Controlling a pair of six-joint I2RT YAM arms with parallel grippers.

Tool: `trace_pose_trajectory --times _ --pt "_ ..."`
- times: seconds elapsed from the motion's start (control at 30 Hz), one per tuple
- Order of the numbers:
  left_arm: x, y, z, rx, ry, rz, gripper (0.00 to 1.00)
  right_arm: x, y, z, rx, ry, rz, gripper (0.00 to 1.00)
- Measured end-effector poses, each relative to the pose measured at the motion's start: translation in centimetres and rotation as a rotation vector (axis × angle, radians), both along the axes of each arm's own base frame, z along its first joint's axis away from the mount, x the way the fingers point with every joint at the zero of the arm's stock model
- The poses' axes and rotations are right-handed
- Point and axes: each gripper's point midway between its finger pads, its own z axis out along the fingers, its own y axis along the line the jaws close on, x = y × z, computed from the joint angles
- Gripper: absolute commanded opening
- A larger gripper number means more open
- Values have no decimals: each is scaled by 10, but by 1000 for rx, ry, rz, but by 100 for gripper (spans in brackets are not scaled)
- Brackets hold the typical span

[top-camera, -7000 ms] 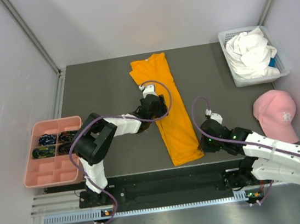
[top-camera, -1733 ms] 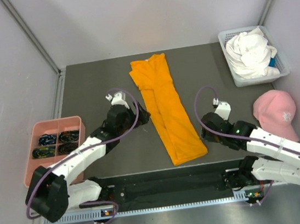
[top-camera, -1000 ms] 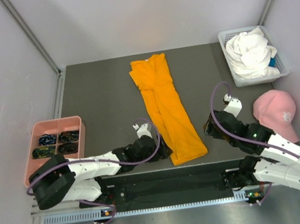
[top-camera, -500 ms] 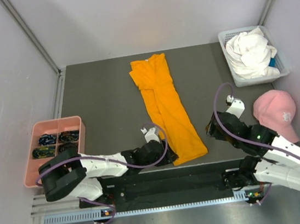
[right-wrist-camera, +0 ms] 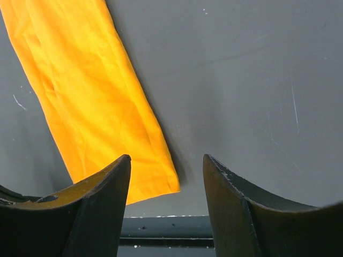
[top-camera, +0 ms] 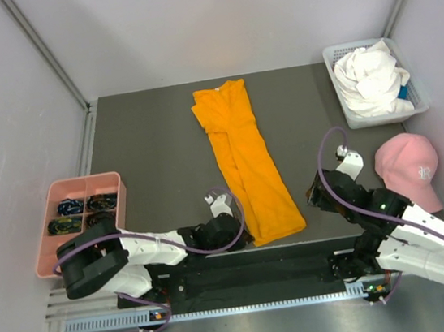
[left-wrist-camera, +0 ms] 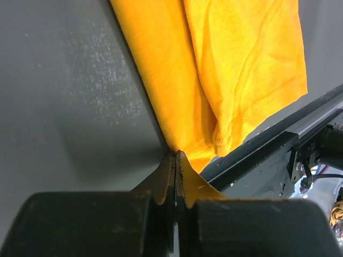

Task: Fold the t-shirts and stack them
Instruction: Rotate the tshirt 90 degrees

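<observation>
The orange t-shirt lies on the dark table as a long, narrow folded strip, running from the back to the near edge. My left gripper lies low at the strip's near left corner. In the left wrist view the left gripper is shut, its tips pinching the hem of the orange t-shirt. My right gripper hovers just right of the strip's near right corner. It is open with nothing between its fingers, and the orange t-shirt lies ahead to its left. A white t-shirt sits crumpled in a basket.
The white basket stands at the back right. A pink baseball cap lies at the right edge beside my right arm. A pink compartment tray sits off the table's left side. A black rail runs along the near edge.
My left gripper has moved toward the near edge to the shirt's near left corner and shut on the hem. The right gripper has risen, moved a little aside and opened.
</observation>
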Motion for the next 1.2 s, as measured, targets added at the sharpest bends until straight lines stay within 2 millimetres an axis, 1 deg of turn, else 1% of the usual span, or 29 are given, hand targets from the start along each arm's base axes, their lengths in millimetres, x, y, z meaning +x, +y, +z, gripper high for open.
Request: trace_pose_trajectory --times 0.1,0.23,0.3,0.43,0.5,0.57,0.67,0.77,0.87,0.97,1.13,1.2 --pt "0 2 0 -5 -2 5 0 -2 -1 -1 6 1 -2 57" --pt "-1 14 5 0 -14 19 0 -3 -2 -2 12 1 -3 57" --pt "-1 22 13 -4 -28 33 0 -3 -1 -2 13 2 -2 57" --pt "2 36 36 -30 -69 69 0 -3 3 -7 7 22 8 58" --pt "3 43 44 -34 -83 85 0 -3 6 -13 7 39 19 58" --pt "3 52 47 -22 -91 100 0 -5 10 -21 8 58 32 58" --pt "1 65 48 -2 -92 118 0 -8 13 -34 4 92 49 59" --pt "-2 79 46 14 -84 136 0 -13 17 -41 10 122 70 59" --pt "-4 85 45 23 -76 143 0 -14 26 -42 37 135 96 59" --pt "-7 91 39 36 -63 149 0 -18 37 -51 72 160 134 60" --pt "-10 97 28 68 -42 149 0 -43 58 -76 121 224 243 60" --pt "-11 98 27 72 -39 147 0 -51 67 -80 144 237 275 60"
